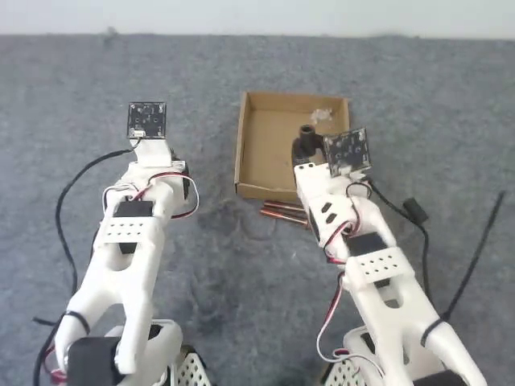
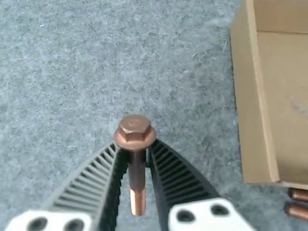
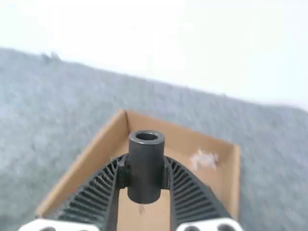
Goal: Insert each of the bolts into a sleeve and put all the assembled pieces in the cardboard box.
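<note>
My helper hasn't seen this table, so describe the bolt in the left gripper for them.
Start at the cardboard box on the grey carpet; the left gripper is beside it. Clamped in it is a copper hex-head bolt, the only one gripped, unlike the loose bolts lying by the box.

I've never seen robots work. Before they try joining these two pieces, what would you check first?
1. Is the bolt held firmly in the left jaws? Ok, clamped on its shank.
2. Is the sleeve held firmly in the right jaws? Ok, open end showing.
3. Is the bolt lined up with the sleeve? Not ok: the sleeve hangs over the cardboard box, and the bolt is off to the box's side.
4. Is the sleeve's hole clear all the way through? Cannot tell.
5. Is there room in the cardboard box? Ok.
6. Are the spare bolts out of the way? Ok, lying by the box's near wall.
</note>
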`<action>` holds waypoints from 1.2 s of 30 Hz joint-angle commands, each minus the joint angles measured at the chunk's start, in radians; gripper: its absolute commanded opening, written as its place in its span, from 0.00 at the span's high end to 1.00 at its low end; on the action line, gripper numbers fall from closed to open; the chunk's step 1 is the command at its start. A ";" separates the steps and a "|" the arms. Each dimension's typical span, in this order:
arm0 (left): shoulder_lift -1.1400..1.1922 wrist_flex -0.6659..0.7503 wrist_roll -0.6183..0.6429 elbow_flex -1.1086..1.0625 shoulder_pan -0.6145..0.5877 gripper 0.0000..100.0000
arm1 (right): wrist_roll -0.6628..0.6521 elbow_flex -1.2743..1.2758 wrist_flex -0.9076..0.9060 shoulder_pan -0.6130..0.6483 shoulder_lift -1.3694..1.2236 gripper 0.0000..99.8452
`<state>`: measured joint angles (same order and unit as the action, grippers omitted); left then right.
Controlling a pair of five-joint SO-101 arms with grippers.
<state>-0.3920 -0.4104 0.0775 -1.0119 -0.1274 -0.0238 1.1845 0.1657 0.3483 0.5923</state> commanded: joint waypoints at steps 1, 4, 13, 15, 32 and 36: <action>-0.052 0.029 -0.009 0.008 0.003 0.99 | 0.009 0.009 0.259 0.016 -0.113 0.99; -0.052 0.029 -0.009 0.008 0.003 0.99 | 0.009 0.041 0.526 0.021 -0.272 0.99; -0.051 0.061 -0.011 0.001 0.003 0.99 | 0.008 0.114 0.969 0.051 -0.575 0.99; -0.051 0.061 -0.011 0.001 0.003 0.99 | 0.006 0.170 1.049 0.084 -0.602 0.99; 0.140 0.071 -0.011 0.114 0.003 0.99 | 0.008 0.493 1.348 0.114 -0.661 0.99; 0.140 0.072 -0.009 0.114 0.006 0.99 | 0.011 0.493 1.288 0.125 -0.661 0.99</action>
<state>-0.2417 -0.3644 0.0775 -0.9567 -0.1274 -0.0207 1.6540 1.4760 0.4772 -0.0706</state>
